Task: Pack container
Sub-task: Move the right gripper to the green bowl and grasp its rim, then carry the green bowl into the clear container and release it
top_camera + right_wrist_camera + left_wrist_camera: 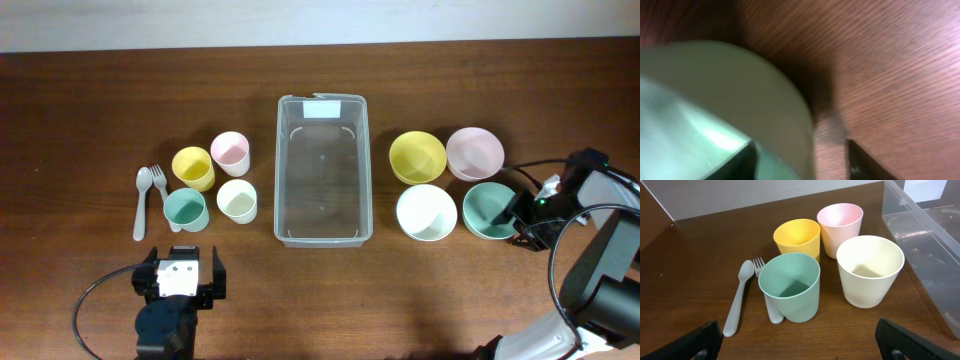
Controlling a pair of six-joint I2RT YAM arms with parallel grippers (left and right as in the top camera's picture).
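clear bin mid-table, cups left, bowls right

at the middle of the dark wood-grain table (100, 100): the container (323, 185), see-through plastic, rectangular with rounded corners and a raised rim, pale label (322, 108) at the far short end, grain showing through its floor. just left of it, four smooth tapered cups upright in a tight cluster: yellow cup (797, 237), pink cup (840, 222), cream cup (870, 270), green cup (790, 287). beside them, flat on the wood, a grey spoon (737, 300) and a grey fork (758, 264), the fork's handle partly hidden by the green cup. just right of the container, four round shallow bowls in a square: yellow bowl (417, 157), pink bowl (474, 153), white bowl (426, 211), green bowl (489, 210).

left gripper (800, 345) near the cups but apart from them, black fingers (700, 340) spread wide. right gripper (800, 162) at the green bowl's outer edge, one dark finger inside the glossy curved wall, the other outside with a strip of bare wood between it and the rim; jaws apart, not pinching.
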